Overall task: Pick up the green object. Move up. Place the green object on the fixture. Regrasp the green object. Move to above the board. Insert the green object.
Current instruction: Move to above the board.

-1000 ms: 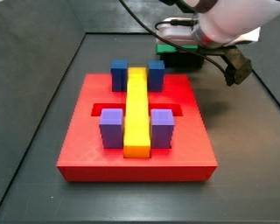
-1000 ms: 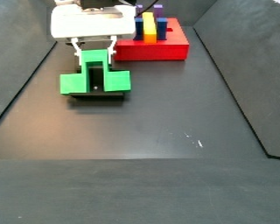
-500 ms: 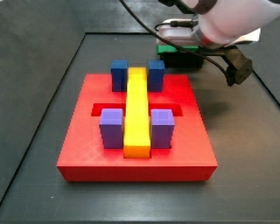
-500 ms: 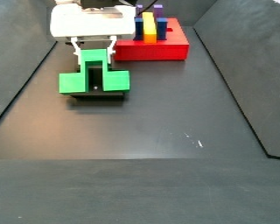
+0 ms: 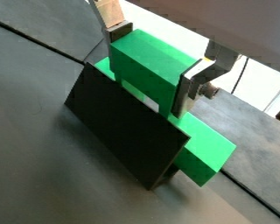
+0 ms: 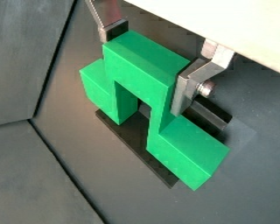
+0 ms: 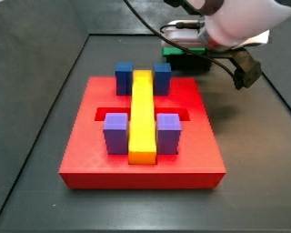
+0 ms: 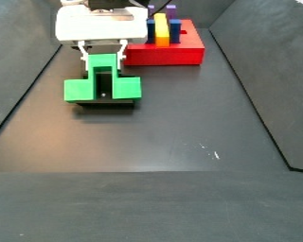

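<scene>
Gripping the one green object's [image 8: 102,87] raised middle, the hand [image 8: 102,62] holds it on the fixture [image 5: 125,131], arms spread level beside the board [image 8: 167,47].

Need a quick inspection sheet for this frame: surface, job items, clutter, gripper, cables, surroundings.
Surface: dark matte floor, small pale scuff.
Green object: sits on the fixture, upright arm between the fingers.
Board: red, off to the side, carrying yellow bar, blue and purple blocks; no green piece in it yet.
Clutter: nothing seen.
Gripper: over the fixture, straddling the green object; fingers closed on it.
Cables: black cable behind the arm.
Surroundings: dark walls.
</scene>
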{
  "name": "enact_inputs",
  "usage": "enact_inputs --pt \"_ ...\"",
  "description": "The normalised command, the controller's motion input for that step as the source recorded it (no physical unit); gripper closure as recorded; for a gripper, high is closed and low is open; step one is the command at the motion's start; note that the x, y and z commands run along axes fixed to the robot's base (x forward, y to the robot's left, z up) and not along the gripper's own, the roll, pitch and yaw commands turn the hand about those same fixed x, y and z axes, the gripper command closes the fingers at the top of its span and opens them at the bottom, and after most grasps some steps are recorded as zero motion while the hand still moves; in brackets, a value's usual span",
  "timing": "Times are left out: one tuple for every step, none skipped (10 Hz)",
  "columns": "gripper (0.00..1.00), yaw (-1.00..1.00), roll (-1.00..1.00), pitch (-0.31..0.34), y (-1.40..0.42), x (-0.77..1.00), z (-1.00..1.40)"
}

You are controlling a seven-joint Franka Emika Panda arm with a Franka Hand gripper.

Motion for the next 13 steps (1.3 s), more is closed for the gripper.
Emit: enact_inputs --pt "1.00 0.00 0.00 0.000 0.00 0.00 1.40" --pt "1.00 0.04 -0.04 0.011 0.00 0.00 1.40" --pt "1.00 0.04 -0.13 -0.044 0.01 -0.02 1.40" --pt "1.00 0.03 -0.11 -0.055 0.02 -0.04 1.40" --pt "1.00 0.00 -0.06 -0.034 0.00 -0.03 1.40" --pt "1.00 -0.01 -0.03 -0.018 0.00 -0.03 1.40" --pt "1.00 -0.02 -0.02 -0.006 0.01 -0.03 1.40" --pt "1.00 -0.02 -0.01 0.013 -0.01 -0.03 1.40" --pt "1.00 -0.02 -0.03 0.033 -0.01 -0.01 0.63" --pt "1.00 -0.02 -0.01 0.053 0.00 0.02 0.23" --pt "1.00 -0.06 -1.00 0.033 -1.40 -1.05 0.25" --pt "1.00 -0.06 -1.00 0.034 -1.40 -1.06 0.26" --pt "1.00 -0.05 -1.00 0.008 -1.40 -1.16 0.27"
